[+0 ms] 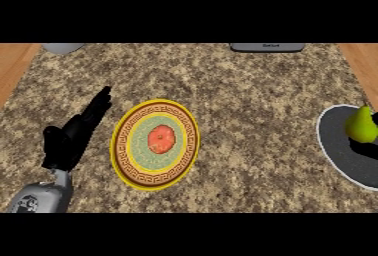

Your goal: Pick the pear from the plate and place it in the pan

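The yellow-green pear (359,125) stands upright over the dark pan (341,150), a grey disc with a white rim cut off by the view's right edge. Black parts of my right hand (374,120) show beside and just under the pear, curled round it; the rest of that hand is out of view. The round plate (124,150), with a yellow rim, a brown patterned band and a red-orange centre, lies in the middle of the counter with no pear on it. My left hand (70,137) rests open left of the plate, fingers pointing away from me.
A grey rounded object (63,47) sits at the far left corner and a flat grey appliance (267,47) at the far edge. Wooden strips (11,65) border the speckled stone counter on both sides. Bare counter lies between plate and pan.
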